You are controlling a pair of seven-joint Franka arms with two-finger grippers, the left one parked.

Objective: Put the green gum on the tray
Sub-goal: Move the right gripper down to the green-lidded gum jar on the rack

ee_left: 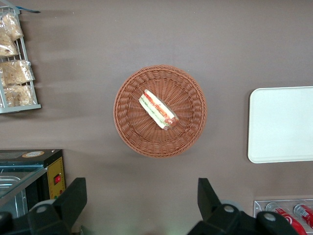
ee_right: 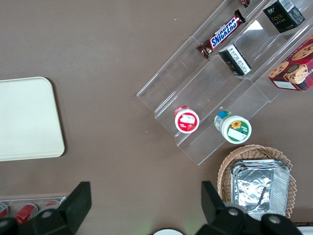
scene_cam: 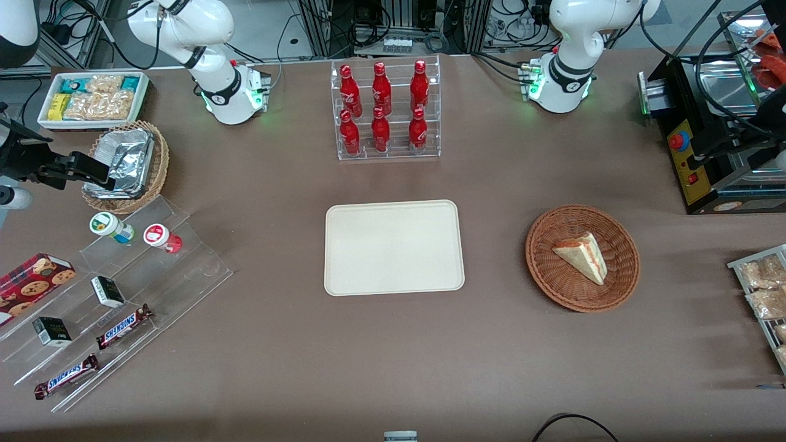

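Observation:
The green gum stands upright on the top step of a clear stepped stand at the working arm's end of the table. It also shows in the right wrist view, with its green-rimmed lid up. The cream tray lies bare at the table's middle and shows in the right wrist view too. My right gripper hangs high over bare table beside the foil basket, a little farther from the front camera than the gum. In the right wrist view the gripper is open and empty above bare table.
A red-lidded gum bottle stands beside the green one. The stand also holds Snickers bars, small dark boxes and a cookie box. A wicker basket with a foil container, a rack of red bottles and a sandwich basket are around.

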